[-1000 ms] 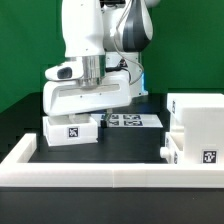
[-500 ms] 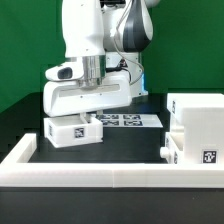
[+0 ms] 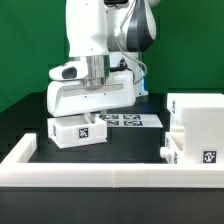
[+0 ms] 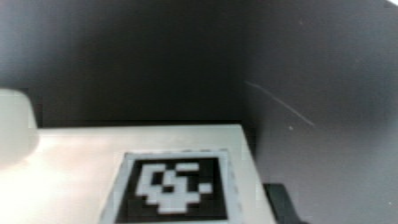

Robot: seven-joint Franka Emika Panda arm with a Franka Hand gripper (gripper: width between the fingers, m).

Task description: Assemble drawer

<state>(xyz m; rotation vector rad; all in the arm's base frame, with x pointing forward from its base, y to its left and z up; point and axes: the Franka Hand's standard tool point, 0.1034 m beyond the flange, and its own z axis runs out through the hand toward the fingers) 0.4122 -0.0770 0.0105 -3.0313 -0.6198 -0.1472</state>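
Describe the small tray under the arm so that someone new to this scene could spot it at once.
Start from the robot arm's white wrist block in the exterior view. Directly below it on the black table sits the small tray, a low white box tilted slightly, with a square tag on its front. Unlike the tall case at the exterior view's right, it stands alone beside the marker board.

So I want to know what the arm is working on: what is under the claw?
A small white tray with a square tag sits under the claw, on the black table. The fingertips and any grip are hidden, as is the tray's inside.

White tray [image 3: 76,132], black-white square tag [image 3: 84,130]; black table [image 3: 120,150].
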